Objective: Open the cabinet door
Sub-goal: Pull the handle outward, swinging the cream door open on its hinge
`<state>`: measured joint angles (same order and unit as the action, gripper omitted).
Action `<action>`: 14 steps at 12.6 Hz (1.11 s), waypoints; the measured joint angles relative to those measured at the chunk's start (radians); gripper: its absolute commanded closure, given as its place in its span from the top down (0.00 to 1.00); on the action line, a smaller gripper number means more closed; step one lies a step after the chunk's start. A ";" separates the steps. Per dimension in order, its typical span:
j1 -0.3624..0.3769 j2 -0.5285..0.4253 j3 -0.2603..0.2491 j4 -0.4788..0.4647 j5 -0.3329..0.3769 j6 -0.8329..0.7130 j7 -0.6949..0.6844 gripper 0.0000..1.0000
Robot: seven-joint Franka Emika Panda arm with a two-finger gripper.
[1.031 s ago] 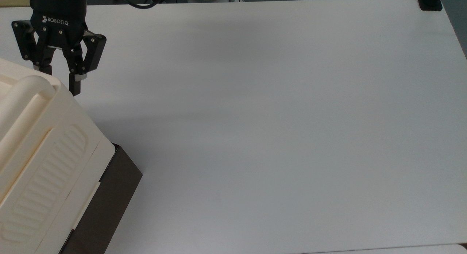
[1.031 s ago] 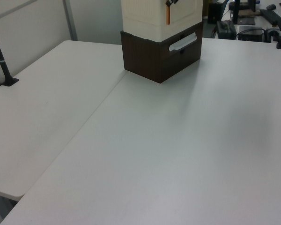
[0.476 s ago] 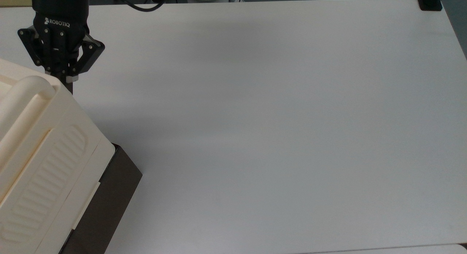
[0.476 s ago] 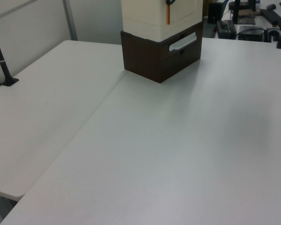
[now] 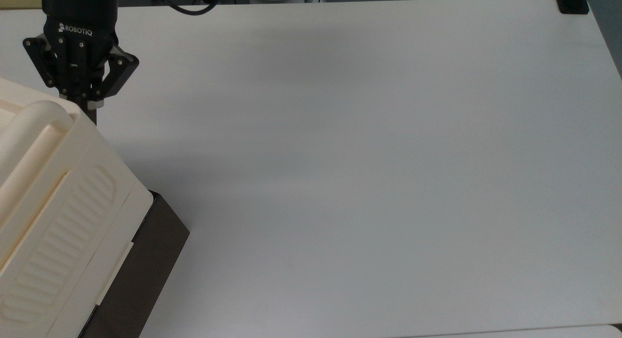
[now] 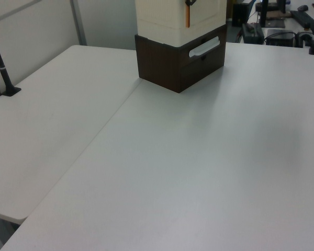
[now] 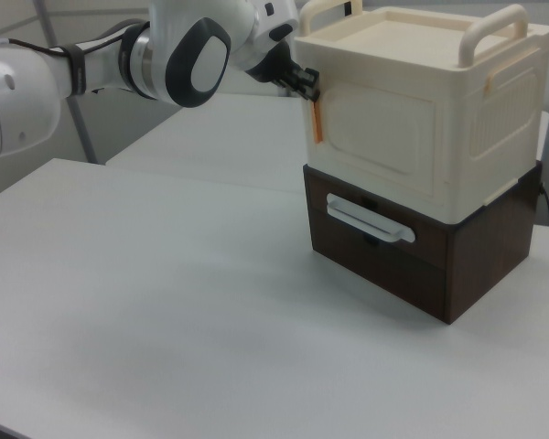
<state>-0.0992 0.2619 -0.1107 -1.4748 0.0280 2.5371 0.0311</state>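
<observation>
- The gripper hangs at the far corner of the cabinet, up in the top view's upper left; its black fingers are drawn together into one narrow point.
- From the right view the gripper sits at the upper left corner of the cabinet door, its tip pinched on the top end of a thin orange strip that runs down the door's left edge.
- That strip looks like the door's pull tab, though what it really is I cannot tell.
- Directly to the right view's right of the gripper, the door lies flush with the cream box; no gap shows along its edges.
- Below the gripper in the right view is the dark brown base, with a pale bar pull across its front.
- Higher than the gripper, two thick rounded handles arch over the cabinet's top.
- In the left view the cabinet stands at the far end of the white table, and the orange strip shows on its corner with a bit of the dark gripper at its top.
- Behind the gripper, the white arm reaches in from the right view's left.
- The ribbed panel faces away from the gripper, toward the top view's lower edge.
</observation>
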 measured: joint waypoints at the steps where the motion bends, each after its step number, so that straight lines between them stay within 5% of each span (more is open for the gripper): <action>1: 0.000 -0.001 0.000 0.002 0.000 -0.011 0.000 0.00; 10: -0.003 -0.064 0.001 0.023 0.002 -0.289 0.003 0.03; 12: -0.007 -0.084 0.001 0.023 0.002 -0.351 0.003 0.14; 14: -0.016 -0.104 0.003 0.023 0.002 -0.414 0.000 0.56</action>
<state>-0.1152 0.1576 -0.1075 -1.4523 0.0301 2.1233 0.0309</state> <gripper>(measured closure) 0.859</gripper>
